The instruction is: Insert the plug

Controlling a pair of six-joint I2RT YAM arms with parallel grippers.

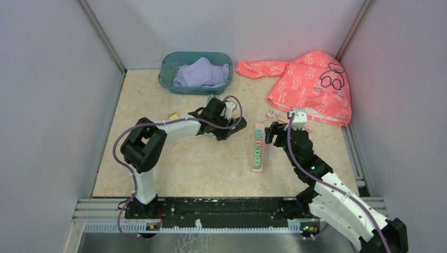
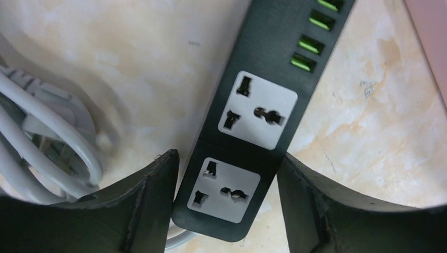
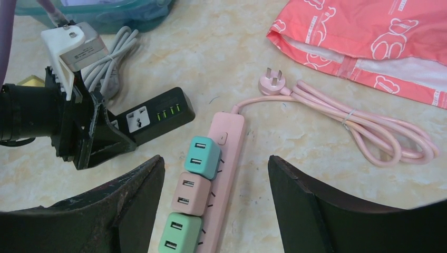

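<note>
Pink is the plug (image 1: 270, 113) in the top view. It lies on the table (image 1: 184, 168) at the far end of the pink power strip (image 1: 258, 147), near the pink garment (image 1: 311, 84), and no claw holds it. The left arm is bent at the elbow and reaches to the right, with the left gripper (image 1: 230, 126) at the black power strip (image 1: 240, 124). The right arm stretches up the table, and the right gripper (image 1: 272, 134) is just beside the pink strip.

In the left wrist view, the near end of the black strip sits between the two fingers (image 2: 153, 200). They stand close on both sides of it (if they really press it, I cannot tell).

In the right wrist view, the right claw hangs over the pink strip with its jaws wide and nothing inside. The plug lies further off, prongs free, its cord in a tied loop.

I judge the step as preparation: the socket strip is being steadied and the plug is not yet taken. The next move asks the left claw to close on the black strip; a later one asks the right claw to take the plug by its body, then to line up the prongs with a socket.
</note>
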